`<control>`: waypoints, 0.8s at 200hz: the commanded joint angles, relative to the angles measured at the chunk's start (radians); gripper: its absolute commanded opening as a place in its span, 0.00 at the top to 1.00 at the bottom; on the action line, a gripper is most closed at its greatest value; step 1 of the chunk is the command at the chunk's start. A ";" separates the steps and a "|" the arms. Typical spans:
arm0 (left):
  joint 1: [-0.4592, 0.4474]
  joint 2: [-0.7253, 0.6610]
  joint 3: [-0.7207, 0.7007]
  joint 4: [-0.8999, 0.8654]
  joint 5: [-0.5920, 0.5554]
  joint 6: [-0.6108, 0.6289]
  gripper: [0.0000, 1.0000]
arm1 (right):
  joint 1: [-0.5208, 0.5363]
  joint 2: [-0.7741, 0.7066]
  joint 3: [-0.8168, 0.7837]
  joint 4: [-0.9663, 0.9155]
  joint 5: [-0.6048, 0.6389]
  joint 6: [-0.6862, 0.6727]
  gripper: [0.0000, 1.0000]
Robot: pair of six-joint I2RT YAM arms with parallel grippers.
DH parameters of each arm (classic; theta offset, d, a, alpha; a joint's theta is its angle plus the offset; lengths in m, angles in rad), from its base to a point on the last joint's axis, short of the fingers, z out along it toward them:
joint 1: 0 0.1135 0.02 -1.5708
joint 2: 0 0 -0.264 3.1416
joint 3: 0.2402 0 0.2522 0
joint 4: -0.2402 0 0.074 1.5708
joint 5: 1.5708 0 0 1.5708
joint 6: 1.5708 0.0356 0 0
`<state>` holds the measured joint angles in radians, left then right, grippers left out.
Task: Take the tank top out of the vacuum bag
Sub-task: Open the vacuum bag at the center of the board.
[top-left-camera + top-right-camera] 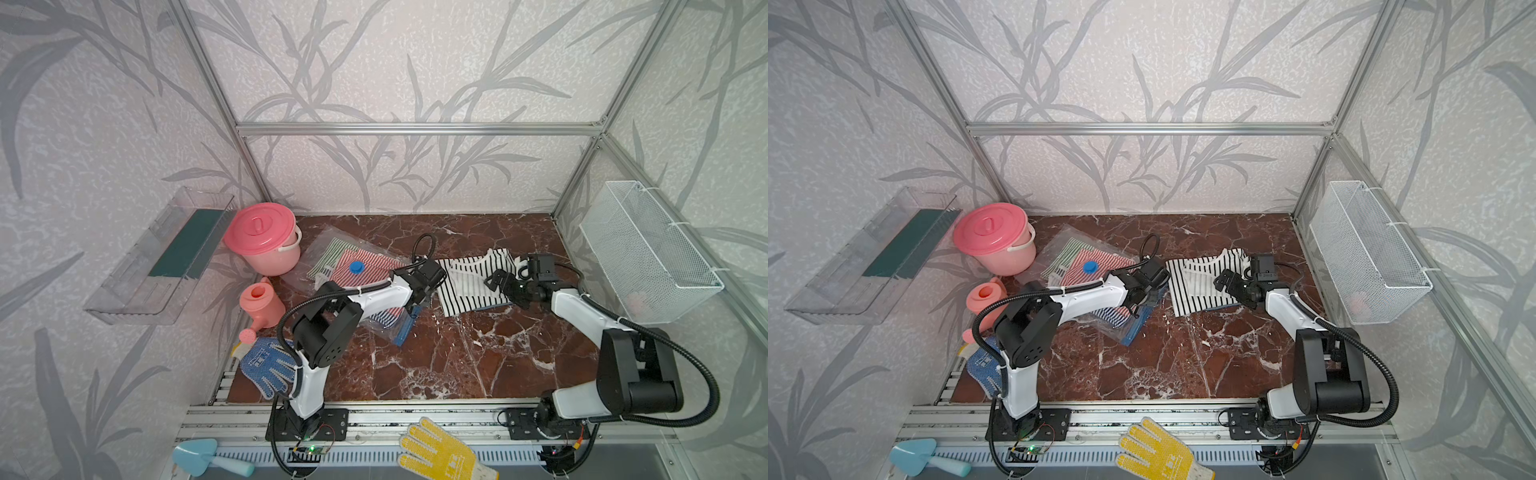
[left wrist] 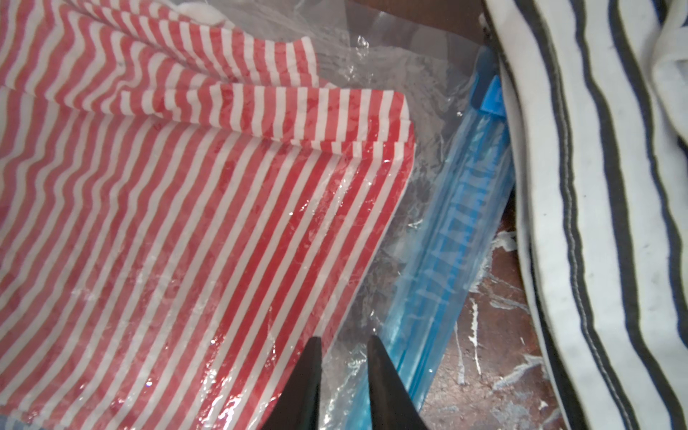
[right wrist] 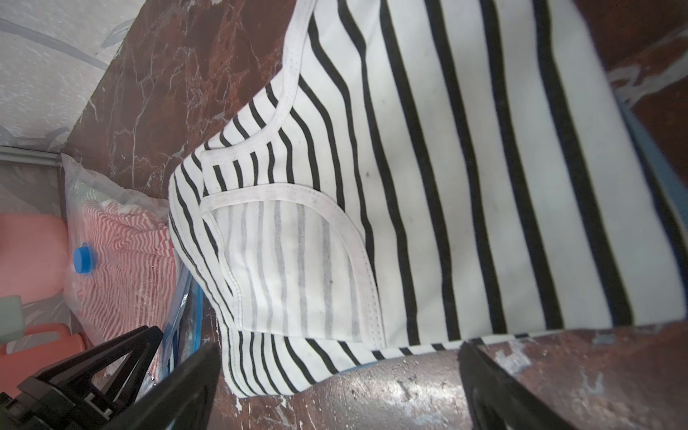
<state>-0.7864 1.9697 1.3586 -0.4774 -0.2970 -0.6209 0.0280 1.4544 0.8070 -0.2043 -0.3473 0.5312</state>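
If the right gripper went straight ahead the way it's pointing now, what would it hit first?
Most likely the black-and-white striped tank top: the open right gripper points at its near hem, low over the marble table. Depth is unclear; it might graze the table first.

Much of vacuum bag under left arm

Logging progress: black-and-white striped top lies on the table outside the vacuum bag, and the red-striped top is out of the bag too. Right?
Not quite. The red-striped top is inside the vacuum bag, under its clear plastic, as the left wrist view shows. The black-and-white striped top does lie on the table outside the bag.
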 commanded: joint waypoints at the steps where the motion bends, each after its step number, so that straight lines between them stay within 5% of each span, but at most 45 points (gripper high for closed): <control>1: -0.012 -0.029 -0.010 -0.011 -0.005 -0.011 0.74 | -0.001 -0.016 0.009 0.005 -0.013 0.007 0.01; 160: -0.044 0.033 0.033 -0.085 -0.122 -0.018 0.67 | -0.001 -0.034 0.012 -0.013 -0.001 -0.004 0.01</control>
<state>-0.8375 1.9816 1.3682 -0.5194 -0.3553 -0.6308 0.0280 1.4517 0.8070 -0.2066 -0.3492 0.5308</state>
